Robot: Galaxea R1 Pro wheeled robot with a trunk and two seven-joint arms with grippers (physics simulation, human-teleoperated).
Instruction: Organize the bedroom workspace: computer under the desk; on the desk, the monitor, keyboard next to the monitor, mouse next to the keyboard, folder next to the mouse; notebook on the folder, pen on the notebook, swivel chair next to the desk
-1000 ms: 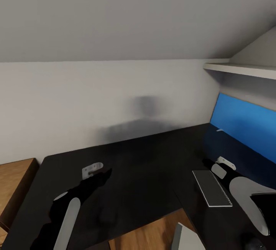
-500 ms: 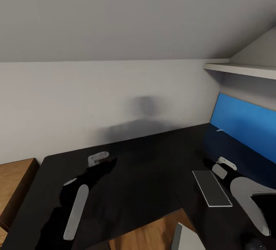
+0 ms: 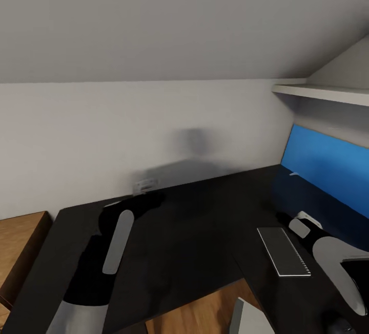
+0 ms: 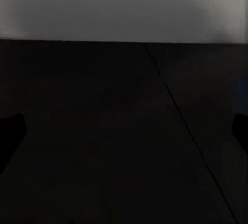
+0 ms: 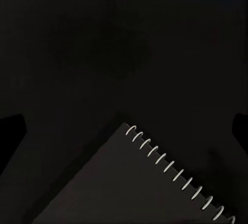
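Notebook [image 3: 283,251] with spiral binding lies flat on the black desk [image 3: 195,231], near its blue back panel [image 3: 328,167]. Right gripper [image 3: 306,219] hovers just beside it, open and empty. Left gripper [image 3: 145,186] reaches toward the wall [image 3: 128,129], open, holding nothing.

head: soft dim light, blurred wall shadow | wrists: very dark, possibly underexposed

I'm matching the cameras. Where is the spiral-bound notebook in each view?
Head view: notebook at lower right, flat on the desk.
Right wrist view: notebook at lower middle, spiral edge showing.
Left wrist view: desk top with a seam, wall beyond.
Shared landmark: the black desk top.
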